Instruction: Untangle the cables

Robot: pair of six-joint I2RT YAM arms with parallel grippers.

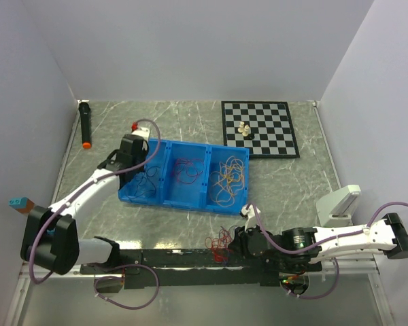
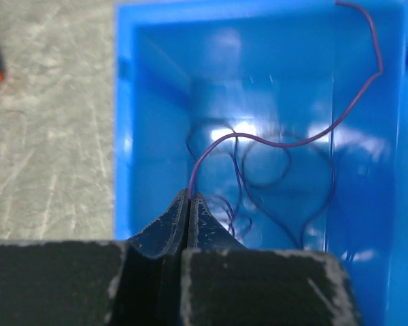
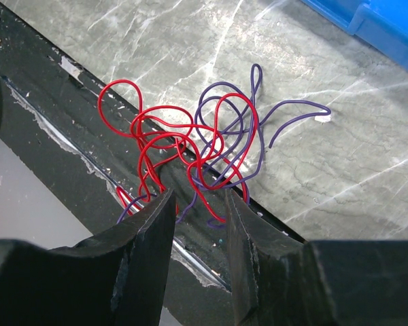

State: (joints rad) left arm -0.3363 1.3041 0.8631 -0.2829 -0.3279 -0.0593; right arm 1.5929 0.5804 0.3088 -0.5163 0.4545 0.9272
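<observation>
Sorting step: your left pincer [image 2: 189,198] is clenched on a dark wire [image 2: 279,143] over the bin's [image 2: 124,136] left compartment. Right pincer [image 3: 198,204] gapes around the red-purple tangle [image 3: 190,139] at the table [image 3: 326,170] edge; next, pinch one strand.

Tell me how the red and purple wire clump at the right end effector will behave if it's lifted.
Probably floppy: the wire clump lies in loose loops that should sag. It likely rises as one bunch, since red and purple strands interlock. The strands look thin, so some may slip from the right end effector.
</observation>
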